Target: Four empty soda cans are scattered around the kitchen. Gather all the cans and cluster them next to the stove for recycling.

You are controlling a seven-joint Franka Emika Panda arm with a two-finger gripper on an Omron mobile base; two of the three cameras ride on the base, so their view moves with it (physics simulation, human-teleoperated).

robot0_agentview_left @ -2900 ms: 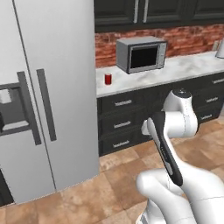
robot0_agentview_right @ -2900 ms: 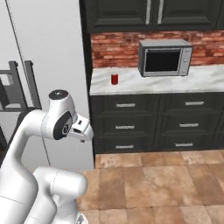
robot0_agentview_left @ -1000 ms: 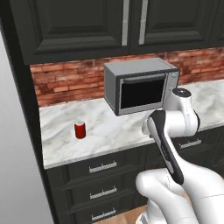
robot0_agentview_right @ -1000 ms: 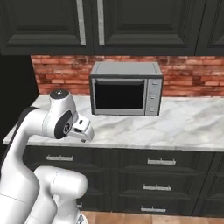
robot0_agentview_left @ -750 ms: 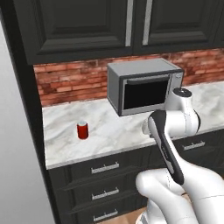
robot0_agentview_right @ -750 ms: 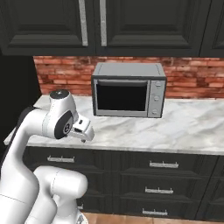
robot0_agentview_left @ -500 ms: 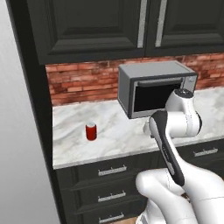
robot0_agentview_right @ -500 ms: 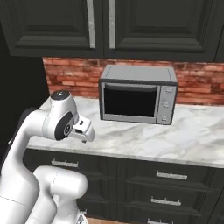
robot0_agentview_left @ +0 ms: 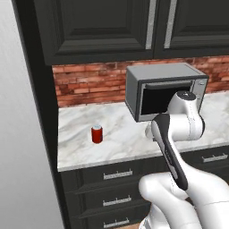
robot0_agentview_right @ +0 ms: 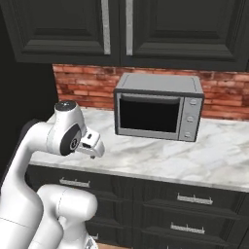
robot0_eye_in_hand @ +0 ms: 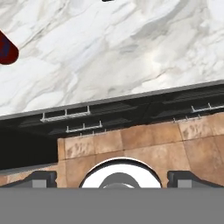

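Observation:
One red soda can (robot0_agentview_left: 97,134) with a silver top stands upright on the marble counter (robot0_agentview_left: 120,143), left of the microwave. In the hand view the soda can (robot0_eye_in_hand: 6,49) is cut by the upper left edge. My gripper (robot0_agentview_right: 95,150) hangs folded close to the arm, above the counter's front edge and well to the right of the can. In the hand view the gripper (robot0_eye_in_hand: 114,177) is open, its two dark fingertips (robot0_eye_in_hand: 42,177) far apart with nothing between them. The stove is out of view.
A grey microwave (robot0_agentview_right: 158,106) sits on the counter against the red brick wall (robot0_agentview_left: 89,85). Dark cabinets (robot0_agentview_right: 126,29) hang above it, and dark drawers (robot0_agentview_right: 189,214) run below. A tall pale panel (robot0_agentview_left: 22,134) bounds the counter on the left. Tiled floor (robot0_eye_in_hand: 131,144) lies below.
The whole picture has shifted: the base has driven, so the can and microwave now sit further right and nearer. The arm's pose is unchanged and the gripper has stayed open.

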